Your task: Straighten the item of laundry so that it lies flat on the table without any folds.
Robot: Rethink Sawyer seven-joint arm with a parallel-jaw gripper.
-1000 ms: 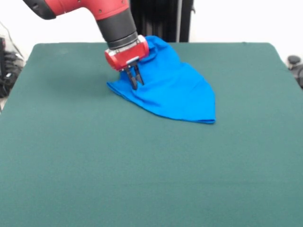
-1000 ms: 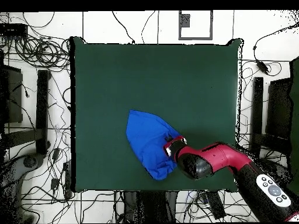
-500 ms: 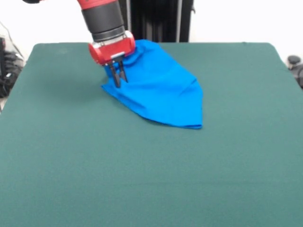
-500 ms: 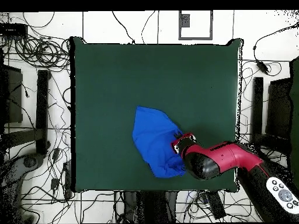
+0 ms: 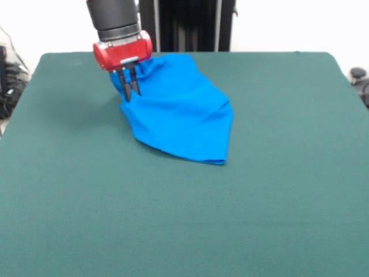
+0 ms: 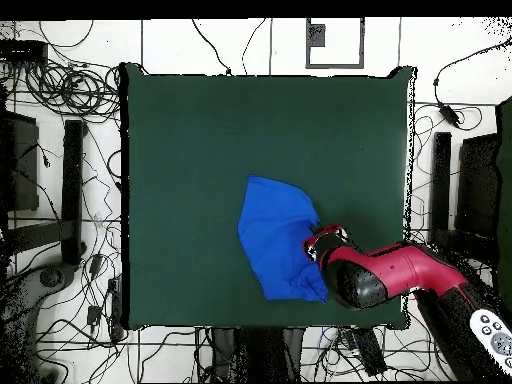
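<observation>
Surface: dark green table point(image 5: 288, 190).
Laundry: blue T-shirt point(image 5: 179, 109), bunched near the far edge, folded.
Gripper: gripper point(image 5: 129, 92) pinching the shirt's edge, likely to drag it flat.

Front view: T-shirt point(image 5: 179, 112) lies bunched on bench point(image 5: 277, 190), far half, slightly left of centre, tapering toward near-right. Gripper point(image 5: 128, 92) at shirt's far-left edge, fingers point(image 5: 123, 89) close together on the cloth. Near half of bench bare.
</observation>
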